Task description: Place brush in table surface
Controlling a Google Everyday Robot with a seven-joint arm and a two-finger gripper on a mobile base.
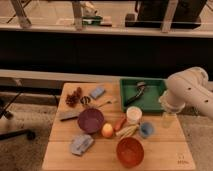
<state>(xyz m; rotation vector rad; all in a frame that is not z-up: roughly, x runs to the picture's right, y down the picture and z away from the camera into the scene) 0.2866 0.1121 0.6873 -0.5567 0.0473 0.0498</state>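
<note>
The gripper (pixel 169 116) hangs at the low end of the bulky white arm (pixel 189 90). It points downward, above the near right corner of the green tray (pixel 156 103). Its fingers stand open and they hold nothing. The brush (pixel 134 94) is not yet on the table (pixel 165 150). It lies inside the tray, near the gripper but clearly apart from it, to the left of it in the view and a little farther back. Its long axis runs on a diagonal: the rounded grey head is the far end and the end closer to the gripper, and the slim black handle goes away from the gripper toward the tray's near left part. In my judgement the coming move depends on this. The gripper must travel sideways over the tray and probably turn so that its fingers close across the handle, not along it. Free wood for putting the brush down lies to the right of the see-through cup in the view.
</note>
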